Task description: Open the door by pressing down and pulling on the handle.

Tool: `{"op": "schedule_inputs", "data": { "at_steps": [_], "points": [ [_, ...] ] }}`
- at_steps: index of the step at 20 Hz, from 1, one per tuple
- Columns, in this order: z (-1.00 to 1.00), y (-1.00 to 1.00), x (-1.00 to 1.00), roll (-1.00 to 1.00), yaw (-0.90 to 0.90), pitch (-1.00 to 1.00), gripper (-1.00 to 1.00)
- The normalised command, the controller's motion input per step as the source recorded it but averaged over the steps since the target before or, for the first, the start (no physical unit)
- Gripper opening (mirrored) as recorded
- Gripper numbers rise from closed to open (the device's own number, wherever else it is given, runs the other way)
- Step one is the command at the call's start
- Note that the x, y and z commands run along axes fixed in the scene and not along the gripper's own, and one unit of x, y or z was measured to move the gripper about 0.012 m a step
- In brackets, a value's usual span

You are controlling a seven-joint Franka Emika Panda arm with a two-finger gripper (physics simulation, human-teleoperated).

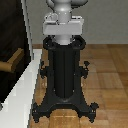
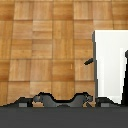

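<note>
The door [image 1: 11,30] is a tall dark brown-black panel at the exterior view's left, set in a pale grey-white frame [image 1: 27,85]. The handle [image 1: 12,62], a short tan lever bar, sticks out from the panel at about mid-height. In the wrist view the pale frame [image 2: 107,65] and a thin strip of the dark panel [image 2: 125,75] show, seen from above; the handle does not show there. My gripper's fingers show in neither view. The grey-white lower part of my arm [image 1: 62,22] shows, on top of the pedestal, with the wrist and gripper hand in front of it.
The black robot pedestal [image 1: 64,70] with spread feet stands on the wooden parquet floor [image 1: 107,75], close beside the door frame. Its dark base also fills one edge of the wrist view [image 2: 60,110]. A grey wall lies behind.
</note>
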Motion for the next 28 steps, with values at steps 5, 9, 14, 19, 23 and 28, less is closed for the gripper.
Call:
{"op": "schedule_inputs", "data": {
  "at_steps": [5,9,14,19,23,28],
  "points": [
    [0.00,-0.60,0.00,0.00,0.00,0.00,1.00],
    [0.00,-0.75,0.00,0.00,0.00,0.00,1.00],
    [0.00,-0.60,0.00,0.00,0.00,0.00,1.00],
    [0.00,-0.40,0.00,0.00,0.00,0.00,1.00],
    [0.00,-0.75,0.00,0.00,0.00,0.00,1.00],
    [0.00,-0.60,0.00,0.00,0.00,0.00,1.00]
  ]
}}
